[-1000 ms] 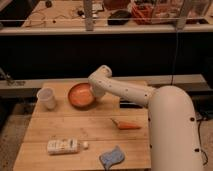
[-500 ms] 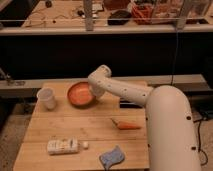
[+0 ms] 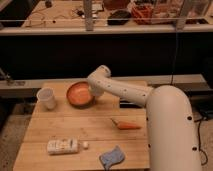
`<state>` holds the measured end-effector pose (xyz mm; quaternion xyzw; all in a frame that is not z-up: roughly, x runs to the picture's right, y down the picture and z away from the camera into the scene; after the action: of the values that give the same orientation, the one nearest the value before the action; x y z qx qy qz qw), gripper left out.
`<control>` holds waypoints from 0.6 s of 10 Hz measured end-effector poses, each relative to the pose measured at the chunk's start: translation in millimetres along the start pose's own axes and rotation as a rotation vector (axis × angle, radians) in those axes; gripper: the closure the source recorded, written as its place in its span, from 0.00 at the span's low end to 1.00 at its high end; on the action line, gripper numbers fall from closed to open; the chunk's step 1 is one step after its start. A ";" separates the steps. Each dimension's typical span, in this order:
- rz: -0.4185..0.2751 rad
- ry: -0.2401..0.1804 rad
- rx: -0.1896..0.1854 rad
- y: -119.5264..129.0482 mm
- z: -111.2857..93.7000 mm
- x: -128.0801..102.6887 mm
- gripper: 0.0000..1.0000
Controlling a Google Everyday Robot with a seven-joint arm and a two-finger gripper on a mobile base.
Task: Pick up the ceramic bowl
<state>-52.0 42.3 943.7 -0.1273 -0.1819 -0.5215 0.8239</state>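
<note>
**Gripper at the bowl's right edge**

I take the wooden table (image 3: 75,127) as my landmark. On its near edge I see a blue cloth (image 3: 112,157), and to the left of that a white bottle (image 3: 63,146) whose label I cannot read. Toward the middle right lies an orange carrot (image 3: 127,125). At the table's far side sits the ceramic bowl (image 3: 79,93): round, shallow, orange-brown with a paler orange inside and a darker rim, tilted so its inside faces me. A white cup (image 3: 46,98) stands just left of it. My gripper (image 3: 94,92) is at the bowl's right rim, under the white arm (image 3: 125,92); I cannot tell how it is set.
</note>
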 end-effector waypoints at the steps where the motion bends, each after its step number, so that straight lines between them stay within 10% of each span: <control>1: -0.001 0.001 0.001 0.1 0.1 0.3 1.00; 6: -0.006 0.011 0.017 -1.5 -3.6 -1.7 1.00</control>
<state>-53.4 41.6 939.7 -0.1166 -0.1823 -0.5232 0.8243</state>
